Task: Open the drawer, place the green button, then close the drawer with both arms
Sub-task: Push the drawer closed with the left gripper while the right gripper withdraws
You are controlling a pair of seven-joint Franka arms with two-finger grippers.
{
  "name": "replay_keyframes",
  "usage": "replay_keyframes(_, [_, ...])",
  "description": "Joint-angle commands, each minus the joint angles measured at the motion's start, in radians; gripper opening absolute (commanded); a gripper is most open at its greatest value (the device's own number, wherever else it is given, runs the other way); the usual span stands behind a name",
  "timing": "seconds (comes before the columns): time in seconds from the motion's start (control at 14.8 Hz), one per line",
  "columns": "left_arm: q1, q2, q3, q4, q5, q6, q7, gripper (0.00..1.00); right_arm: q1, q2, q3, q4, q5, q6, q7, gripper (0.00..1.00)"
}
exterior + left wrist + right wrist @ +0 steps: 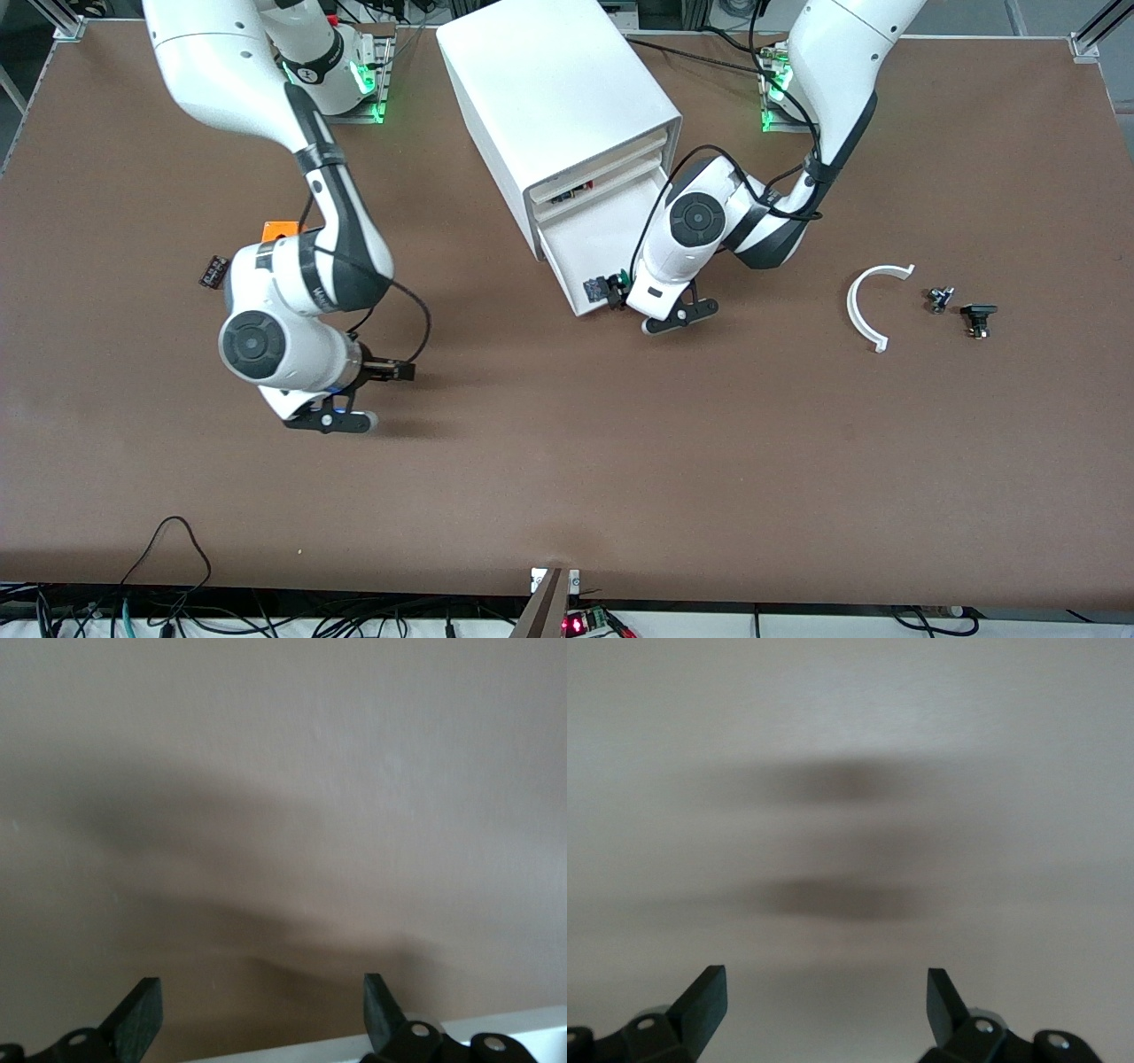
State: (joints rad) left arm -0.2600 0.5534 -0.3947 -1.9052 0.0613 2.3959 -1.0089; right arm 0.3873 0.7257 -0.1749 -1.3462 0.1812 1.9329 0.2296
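Note:
The white cabinet (558, 97) stands at the back middle of the table with its bottom drawer (589, 239) pulled out. The button (608, 285), green cap on a black body, lies in the drawer just inside its front panel. My left gripper (633, 306) (261, 988) hangs low at the drawer's front, next to the button. It is open with nothing between its fingers, and the left wrist view shows table plus a strip of white drawer edge (496, 1028). My right gripper (372, 381) (826, 979) is open and empty, well above bare table toward the right arm's end.
An orange box (282, 230) and a small black part (213, 270) lie beside the right arm. Toward the left arm's end lie a white curved piece (873, 306) and two small dark parts (939, 299) (977, 317). Cables run along the table's near edge.

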Motion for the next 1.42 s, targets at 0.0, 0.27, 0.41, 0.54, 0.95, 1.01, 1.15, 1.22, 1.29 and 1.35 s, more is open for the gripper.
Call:
replay_keyframes(0.0, [0.097,-0.038,-0.134,-0.043,0.003,-0.090,-0.007,1.00,-0.054,-0.037,0.012,-0.071,0.018,0.012,-0.088,1.00])
replay_keyframes(0.27, [0.182,-0.029,-0.271,-0.051,0.003,-0.155,-0.019,1.00,-0.125,-0.043,0.006,-0.082,0.017,0.012,-0.168,1.00])
replay_keyframes(0.41, [0.168,-0.023,-0.274,-0.060,0.003,-0.150,-0.025,1.00,-0.163,-0.069,0.005,-0.108,0.018,0.015,-0.234,1.00])
replay_keyframes(0.54, [0.156,-0.018,-0.276,-0.071,0.003,-0.147,-0.025,1.00,-0.179,-0.118,0.003,-0.154,0.017,0.017,-0.236,1.00])
replay_keyframes(0.95, [0.134,-0.009,-0.302,-0.083,0.003,-0.141,-0.086,1.00,-0.179,-0.334,-0.035,-0.304,-0.002,0.034,-0.240,1.00])
replay_keyframes(1.01, [0.125,-0.009,-0.302,-0.083,0.003,-0.141,-0.097,1.00,-0.179,-0.373,-0.037,-0.324,-0.003,0.029,-0.240,1.00])
replay_keyframes(1.15, [0.104,-0.009,-0.302,-0.083,0.003,-0.141,-0.123,1.00,-0.179,-0.451,-0.041,-0.372,-0.003,0.027,-0.240,1.00])
replay_keyframes(1.22, [0.096,-0.010,-0.302,-0.083,0.003,-0.141,-0.134,1.00,-0.177,-0.486,-0.041,-0.390,-0.008,0.027,-0.239,1.00])
replay_keyframes(1.29, [0.096,-0.012,-0.302,-0.083,0.003,-0.142,-0.137,1.00,-0.179,-0.523,-0.041,-0.410,-0.015,0.024,-0.234,1.00])
replay_keyframes(1.35, [0.096,-0.012,-0.302,-0.083,0.003,-0.144,-0.139,1.00,-0.176,-0.558,-0.041,-0.427,-0.022,0.020,-0.227,1.00])
